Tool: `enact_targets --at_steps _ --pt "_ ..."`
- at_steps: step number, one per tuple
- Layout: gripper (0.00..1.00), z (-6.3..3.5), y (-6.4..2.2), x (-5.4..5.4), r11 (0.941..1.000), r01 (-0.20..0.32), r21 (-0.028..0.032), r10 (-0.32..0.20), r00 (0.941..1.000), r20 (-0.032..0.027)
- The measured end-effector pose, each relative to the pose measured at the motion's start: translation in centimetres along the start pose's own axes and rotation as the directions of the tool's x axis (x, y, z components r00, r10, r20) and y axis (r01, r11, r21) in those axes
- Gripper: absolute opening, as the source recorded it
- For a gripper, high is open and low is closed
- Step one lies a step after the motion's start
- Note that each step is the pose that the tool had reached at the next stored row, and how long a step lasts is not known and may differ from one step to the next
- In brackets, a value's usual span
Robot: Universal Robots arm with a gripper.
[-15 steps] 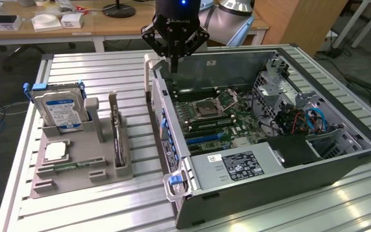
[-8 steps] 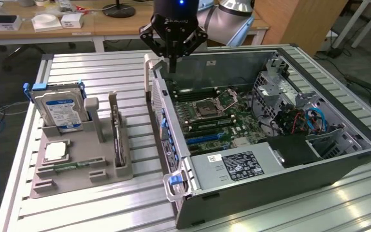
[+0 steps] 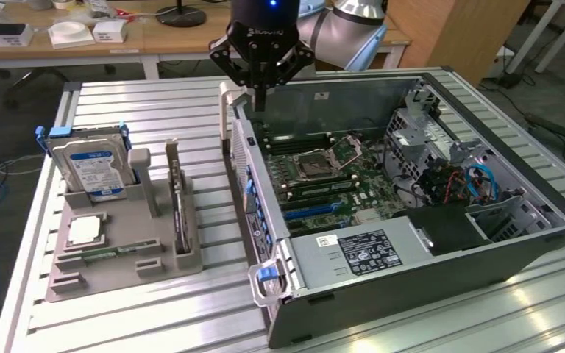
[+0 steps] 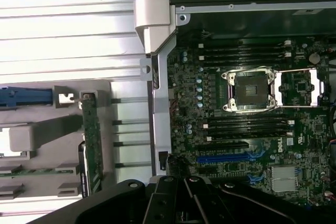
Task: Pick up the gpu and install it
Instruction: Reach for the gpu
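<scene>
The gripper (image 3: 259,103) is hovering empty, fingers together, over a far corner of the computer case (image 3: 410,290). The gpu (image 3: 179,197) is standing edgewise in the grey holder (image 3: 76,279), on the exterior view's left. Descending closed risks striking the case's rim.

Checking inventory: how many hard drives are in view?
1: the hard drive stands in the grey holder at the exterior view's left, near the gpu. Others may be hidden inside the case.
</scene>
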State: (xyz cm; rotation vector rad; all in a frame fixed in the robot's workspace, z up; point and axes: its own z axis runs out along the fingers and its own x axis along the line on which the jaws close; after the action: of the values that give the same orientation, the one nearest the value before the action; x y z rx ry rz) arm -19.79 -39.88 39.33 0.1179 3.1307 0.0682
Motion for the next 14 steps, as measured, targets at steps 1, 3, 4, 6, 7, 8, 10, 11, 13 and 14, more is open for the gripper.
enact_targets --at_steps 1,3,4,6,7,8,10,11,13,14 --pt "0.1 0.0 0.0 0.04 1.0 0.0 0.0 0.0 1.0 -0.0002" --pt "0.1 0.0 -0.01 0.12 1.0 0.0 0.0001 0.0 1.0 -0.0005" --pt "0.1 0.0 -0.01 0.17 1.0 0.0 0.0001 0.0 1.0 -0.0008" --pt "0.1 0.0 -0.02 0.25 1.0 0.0 0.0001 0.0 1.0 -0.0011" --pt "0.1 0.0 -0.02 0.29 1.0 0.0 0.0 0.0 1.0 -0.0013" --pt "0.1 0.0 -0.03 0.33 1.0 0.0 0.0 0.0 1.0 -0.0014" --pt "0.1 0.0 -0.03 0.41 1.0 0.0 0.0001 0.0 1.0 -0.0018" --pt "0.1 -0.01 -0.04 0.46 1.0 0.0 0.0002 0.0 1.0 -0.002" --pt "0.1 0.0 -0.04 0.55 1.0 0.0 0.0001 0.0 1.0 -0.0023" --pt "0.1 0.0 -0.05 0.59 1.0 0.0 0.0002 0.0 1.0 -0.0025"
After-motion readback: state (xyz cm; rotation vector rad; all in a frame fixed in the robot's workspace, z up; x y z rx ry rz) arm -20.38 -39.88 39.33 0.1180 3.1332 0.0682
